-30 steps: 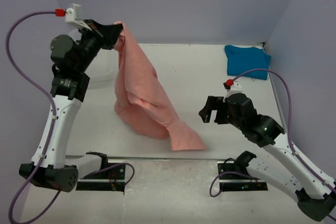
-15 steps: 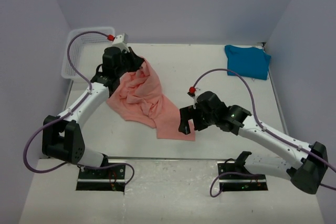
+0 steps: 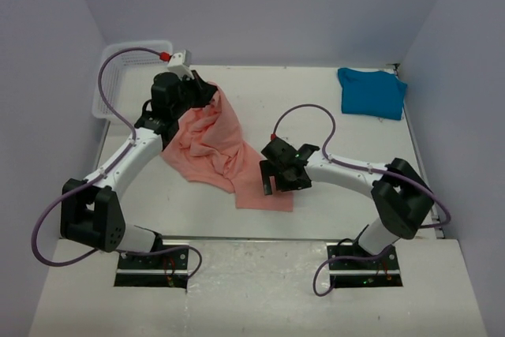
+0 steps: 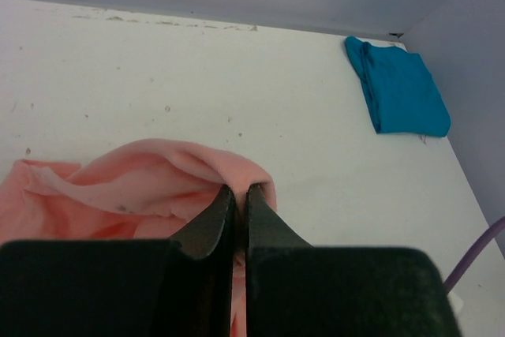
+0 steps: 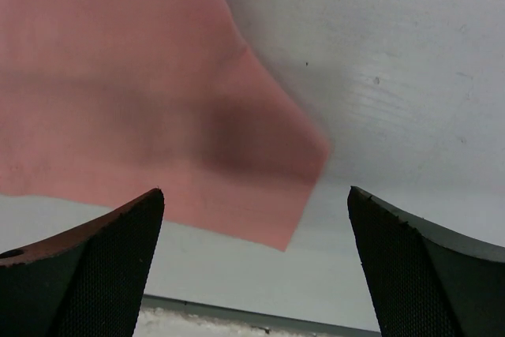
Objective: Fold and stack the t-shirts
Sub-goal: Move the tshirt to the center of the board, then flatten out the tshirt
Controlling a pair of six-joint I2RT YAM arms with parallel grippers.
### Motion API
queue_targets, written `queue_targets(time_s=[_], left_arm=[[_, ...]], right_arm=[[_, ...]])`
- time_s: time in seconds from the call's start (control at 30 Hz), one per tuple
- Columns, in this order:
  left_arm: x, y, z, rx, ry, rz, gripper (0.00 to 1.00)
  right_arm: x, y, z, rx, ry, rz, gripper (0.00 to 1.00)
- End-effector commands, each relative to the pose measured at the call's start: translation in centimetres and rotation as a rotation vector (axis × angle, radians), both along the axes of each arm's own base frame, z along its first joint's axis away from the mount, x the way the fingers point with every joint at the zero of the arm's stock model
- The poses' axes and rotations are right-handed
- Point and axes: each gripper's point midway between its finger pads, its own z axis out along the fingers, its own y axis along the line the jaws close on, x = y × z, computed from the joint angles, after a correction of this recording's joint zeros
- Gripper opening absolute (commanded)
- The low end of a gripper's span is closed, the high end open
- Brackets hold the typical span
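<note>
1. Top external view: the pink t-shirt (image 3: pixel 217 144) lies rumpled on the bench (image 3: pixel 331 128), left of centre. It runs diagonally from near the far-left corner down toward the near edge, where one flat corner pokes out.
2. The left claw (image 3: pixel 207 94) is clamped on the shirt's far end. On the left wrist cam the claw (image 4: pixel 239 191) has its jaws pressed together, w/ a hump of pink cloth (image 4: pixel 150 179) pinched btwn the tips.
3. The right claw (image 3: pixel 276 179) sits over the shirt's near corner, jaws spread wide, gripping nothing.
4. On the right wrist cam the claw (image 5: pixel 254 191) frames that flat pink corner (image 5: pixel 118 76), w/ bare bench to the right of it. Can't tell if the fingers touch the cloth.
5. The teal t-shirt (image 3: pixel 371 92) is a folded bundle in the far-right corner, well apart from both arms. It also shows on the left wrist cam (image 4: pixel 398 88).
6. A white mesh basket (image 3: pixel 118 61) sits at the far-left corner, just beside the left arm.
</note>
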Motion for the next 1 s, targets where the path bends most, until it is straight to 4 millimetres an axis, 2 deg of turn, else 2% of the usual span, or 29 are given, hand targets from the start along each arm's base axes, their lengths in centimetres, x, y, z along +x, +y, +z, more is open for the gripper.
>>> queue_targets(time_s=[0.0,0.27,0.63,0.73,0.77,0.83,0.97], left_arm=[[-0.7,-0.5,3.2,-0.006,-0.117,-0.039,0.00],[-0.9,-1.1,3.2,-0.034,-0.119,-0.070,0.00],[-1.3,-1.2,3.5,-0.042,-0.127,-0.078,0.00],[-1.3,-1.2,3.3,-0.041,-0.123,-0.077,0.00],[-1.4,-1.2,3.4,-0.043,-0.125,-0.078,0.00],[-1.4,-1.2,3.1,-0.042,-0.121,-0.078,0.00],[-1.4,-1.0,2.9,-0.041,-0.111,-0.070,0.00]], right_arm=[[2.7,0.9,0.6,-0.030,-0.072,-0.072,0.99],[3.9,1.7,-1.0,-0.057,-0.058,-0.071,0.96],[3.7,1.7,-3.4,-0.051,-0.021,-0.093,0.72],[3.6,1.8,-3.7,-0.039,-0.019,-0.094,0.61],[3.6,1.8,-3.8,-0.041,-0.019,-0.094,0.53],[3.6,1.9,-3.9,-0.038,-0.018,-0.092,0.43],[3.7,1.9,-3.6,-0.029,-0.028,-0.097,0.12]])
